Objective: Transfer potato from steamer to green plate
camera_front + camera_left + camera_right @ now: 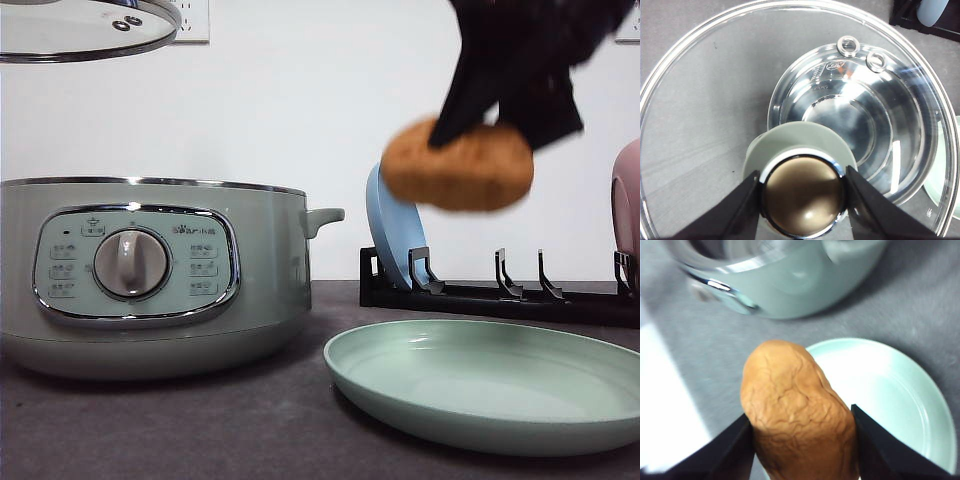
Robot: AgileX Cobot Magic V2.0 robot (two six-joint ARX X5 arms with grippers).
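The orange-brown potato point(458, 166) hangs in the air, with my right gripper point(505, 118) shut on it, high above the green plate point(490, 385) and a little to its left side. In the right wrist view the potato point(797, 415) sits between both fingers point(730, 452), over the near rim of the green plate point(895, 390). The sage-green steamer point(150, 280) stands at the left, its pot point(860, 125) uncovered. My left gripper point(802, 195) is shut on the knob point(802, 197) of the glass lid point(85, 28), held above the steamer.
A black dish rack point(500, 295) stands behind the green plate, holding a blue plate point(395, 235) upright and a pink plate point(627, 215) at the right edge. The dark grey tabletop point(250, 420) runs in front.
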